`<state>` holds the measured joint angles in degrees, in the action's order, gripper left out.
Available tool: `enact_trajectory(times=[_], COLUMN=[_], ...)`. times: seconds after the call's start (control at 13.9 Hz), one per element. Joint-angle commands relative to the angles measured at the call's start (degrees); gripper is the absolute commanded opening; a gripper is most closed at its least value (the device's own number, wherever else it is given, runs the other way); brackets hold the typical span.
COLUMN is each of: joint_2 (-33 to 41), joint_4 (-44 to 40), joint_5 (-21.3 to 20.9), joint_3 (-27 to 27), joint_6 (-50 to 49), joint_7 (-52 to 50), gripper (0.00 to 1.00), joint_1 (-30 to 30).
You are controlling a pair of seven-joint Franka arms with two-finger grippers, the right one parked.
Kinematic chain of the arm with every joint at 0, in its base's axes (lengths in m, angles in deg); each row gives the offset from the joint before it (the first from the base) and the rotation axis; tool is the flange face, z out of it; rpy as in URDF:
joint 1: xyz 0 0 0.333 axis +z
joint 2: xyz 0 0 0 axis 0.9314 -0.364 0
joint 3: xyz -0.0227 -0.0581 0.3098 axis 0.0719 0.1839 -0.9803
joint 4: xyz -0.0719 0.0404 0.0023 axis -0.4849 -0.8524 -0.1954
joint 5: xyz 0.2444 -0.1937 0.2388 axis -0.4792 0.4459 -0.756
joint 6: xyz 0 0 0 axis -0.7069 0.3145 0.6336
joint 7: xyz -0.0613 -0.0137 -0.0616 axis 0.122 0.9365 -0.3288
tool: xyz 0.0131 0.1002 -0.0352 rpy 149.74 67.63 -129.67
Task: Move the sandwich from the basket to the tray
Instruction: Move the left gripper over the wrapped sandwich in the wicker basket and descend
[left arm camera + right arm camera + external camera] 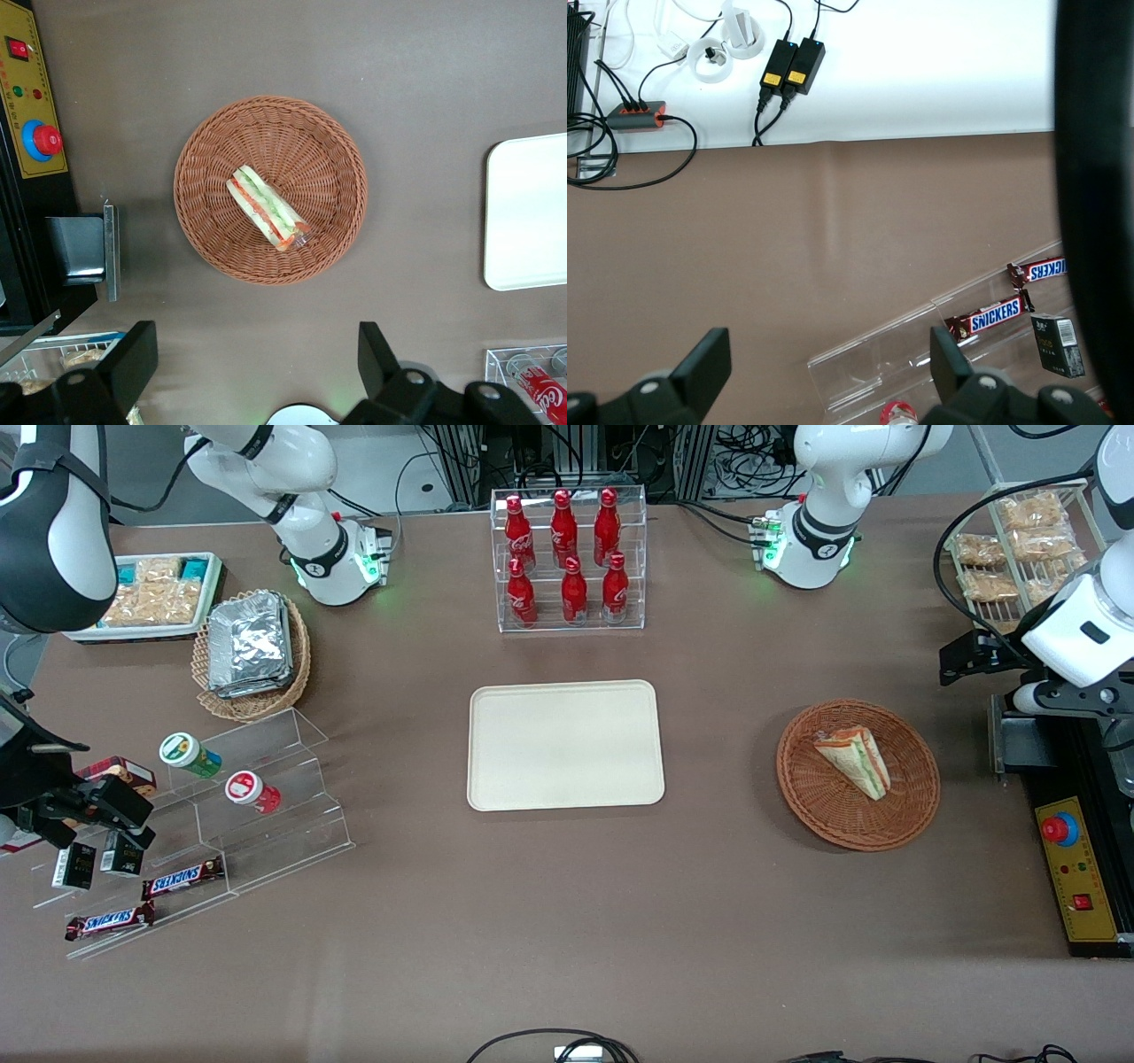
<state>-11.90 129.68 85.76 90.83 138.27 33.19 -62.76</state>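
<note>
The sandwich point(858, 760) point(267, 209), a clear-wrapped wedge with green and orange layers, lies in the round reddish-brown basket point(802, 797) point(204, 133). The cream tray point(565, 744) point(532, 212) lies flat at the table's middle with nothing on it, a basket's width away toward the parked arm's end. My gripper point(970, 657) point(255, 354) hangs high above the table beside the basket, toward the working arm's end. It is open wide, with only bare tablecloth between its black fingers point(133, 354).
A clear rack of red bottles point(570, 558) stands farther from the front camera than the tray. A black-and-yellow control box with a red button point(1076, 868) point(35, 133) and a wire rack of snack packs point(1019, 549) flank the basket. A foil-packet basket point(252, 651) and acrylic steps point(239, 815) sit toward the parked arm's end.
</note>
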Motion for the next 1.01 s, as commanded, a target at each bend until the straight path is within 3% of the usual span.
enact_trajectory(times=[0.0,0.36,0.72,0.94], joint_2=[-0.5,-1.8,-0.5,0.3], joint_4=[-1.2,-0.3,10.2,19.6], joint_5=[-0.4,-0.4,-0.7,-1.2], joint_3=[0.5,0.1,0.0,0.0], joint_6=[-0.9,0.7,10.0,20.4], joint_7=[-0.9,-1.0,-12.1,-18.1], gripper=[1.00,1.00,1.00,1.00], joint_1=[0.8,1.5,1.4,1.3])
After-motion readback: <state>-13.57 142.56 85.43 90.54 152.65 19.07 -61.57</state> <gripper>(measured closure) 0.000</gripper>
